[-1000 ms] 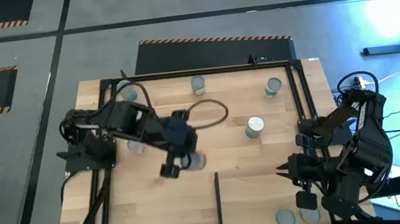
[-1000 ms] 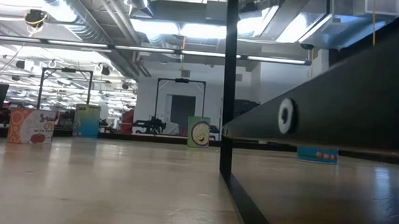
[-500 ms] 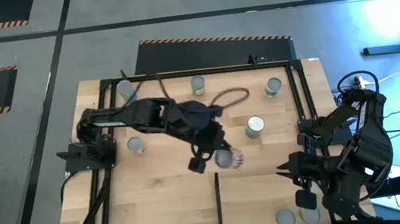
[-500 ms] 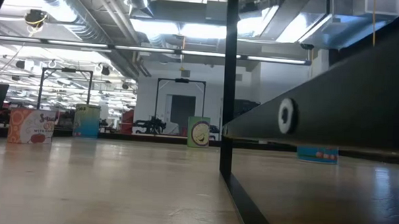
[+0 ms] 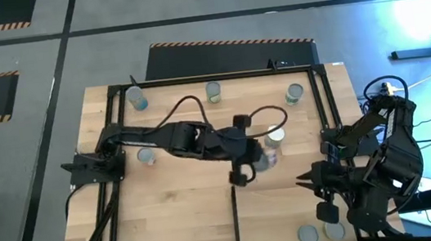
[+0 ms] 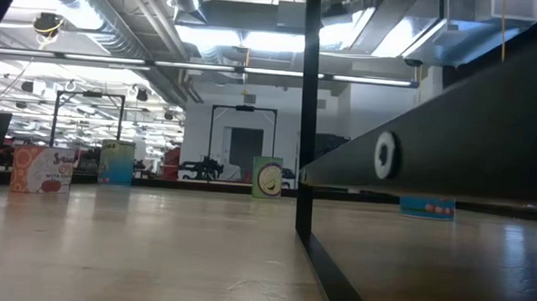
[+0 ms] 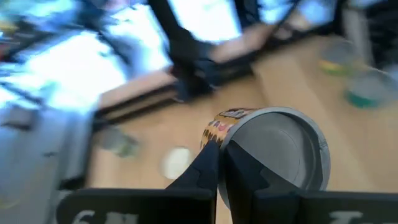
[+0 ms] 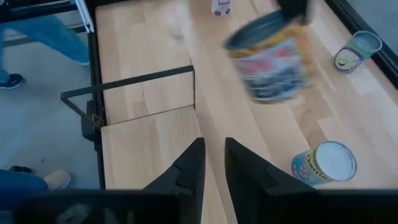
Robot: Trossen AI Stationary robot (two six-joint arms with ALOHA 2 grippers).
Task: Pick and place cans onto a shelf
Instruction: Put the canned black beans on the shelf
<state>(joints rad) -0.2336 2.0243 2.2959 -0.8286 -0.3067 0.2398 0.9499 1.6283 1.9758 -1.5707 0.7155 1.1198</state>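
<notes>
My left gripper (image 5: 246, 171) is over the middle of the table, shut on a can (image 5: 265, 157) with a patterned side and a grey round end (image 7: 280, 155). The can also shows, blurred, in the right wrist view (image 8: 270, 59). My right gripper (image 8: 211, 165) waits open at the table's right side (image 5: 309, 181), with nothing between its fingers. The shelf (image 5: 280, 211) is the near right board section beside a black divider bar (image 5: 235, 213). Two cans (image 5: 308, 234) stand on the shelf's near edge. Other cans stand upright on the table: (image 5: 273, 135), (image 5: 294, 93), (image 5: 213, 92). My left gripper pinches the can's rim (image 7: 214, 138) between its two fingers, at the edge of the grey round end. The fingers come slanting down from the table's left side. The can is lifted clear of the table and hangs tilted beyond the fingertips.
More cans stand at the far left (image 5: 137, 100) and left (image 5: 147, 155). A black frame (image 5: 329, 106) runs around the tabletop. The low view shows a black post (image 6: 308, 125) and bare wood. A person's legs (image 8: 37, 31) show beyond the table.
My left gripper has carried the can toward the table's right edge, from left of the middle to just above the divider bar's far end. Its wrist has turned on the way. The can stays clear of the table.
</notes>
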